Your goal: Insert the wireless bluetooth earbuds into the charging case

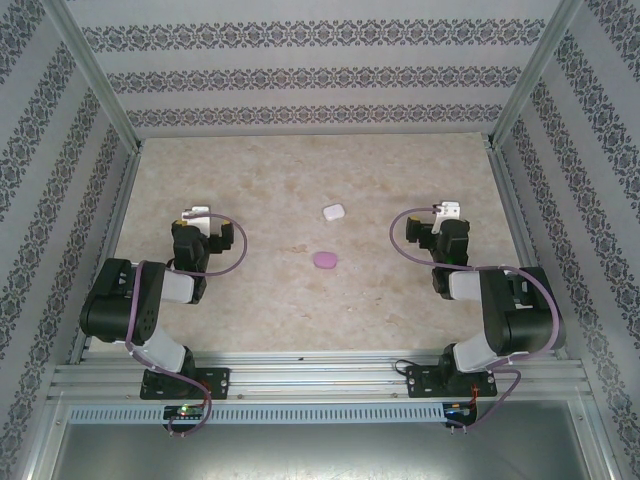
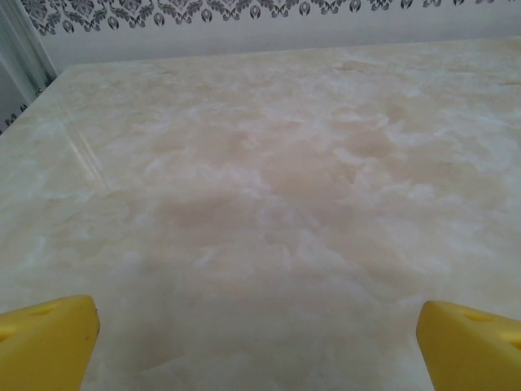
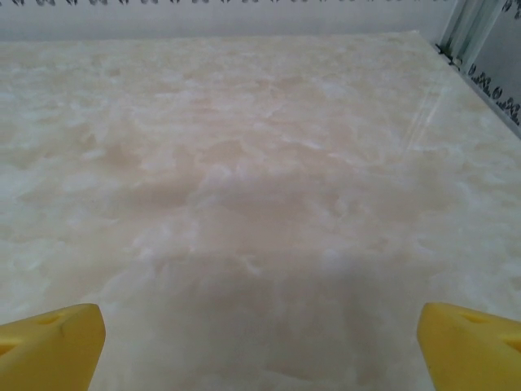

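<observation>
Two pebble-shaped cases are seen near the middle of the tabletop [image 1: 260, 170]: a white case [image 1: 333, 212] farther back and a pink case [image 1: 325, 260] nearer the arms. They are set apart, with bare marble-patterned surface between them. Any marking on them is too small to be read, and it cannot be told which one is the charging case. The earbuds cannot be made out at this size.

The left fingers [image 2: 45, 338] are spread wide apart over bare surface, and so are the right fingers [image 3: 49, 338].

The left arm [image 1: 130, 300] and the right arm [image 1: 510, 310] are folded at the near corners, each well apart from the cases, with open surface in between. The tabletop is bounded on the left, far and right sides by metal frame rails [image 1: 95, 75] and wallpapered walls [image 1: 300, 80] printed with dark ornament bands.
</observation>
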### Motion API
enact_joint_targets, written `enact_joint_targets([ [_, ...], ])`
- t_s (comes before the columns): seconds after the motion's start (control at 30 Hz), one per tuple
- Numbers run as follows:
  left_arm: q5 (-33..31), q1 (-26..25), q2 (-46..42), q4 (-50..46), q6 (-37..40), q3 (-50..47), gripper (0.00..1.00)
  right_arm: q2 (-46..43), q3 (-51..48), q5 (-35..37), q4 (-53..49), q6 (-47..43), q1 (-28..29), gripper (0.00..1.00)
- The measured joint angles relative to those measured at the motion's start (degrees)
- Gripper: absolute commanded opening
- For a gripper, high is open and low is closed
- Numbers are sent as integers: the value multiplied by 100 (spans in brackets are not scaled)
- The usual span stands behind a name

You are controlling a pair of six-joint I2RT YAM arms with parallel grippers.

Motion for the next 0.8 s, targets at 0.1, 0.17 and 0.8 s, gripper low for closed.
enact_joint_targets([
  [0.1, 37, -2, 0, -42, -2, 0, 100, 0, 0, 0, 74, -2, 0, 98],
  [0.17, 37, -2, 0, -59, -2, 0, 100, 0, 0, 0, 114, -4, 0, 98],
  [0.8, 240, -2, 0, -107, 2, -2, 100, 0, 0, -52, 160, -39, 0, 98],
])
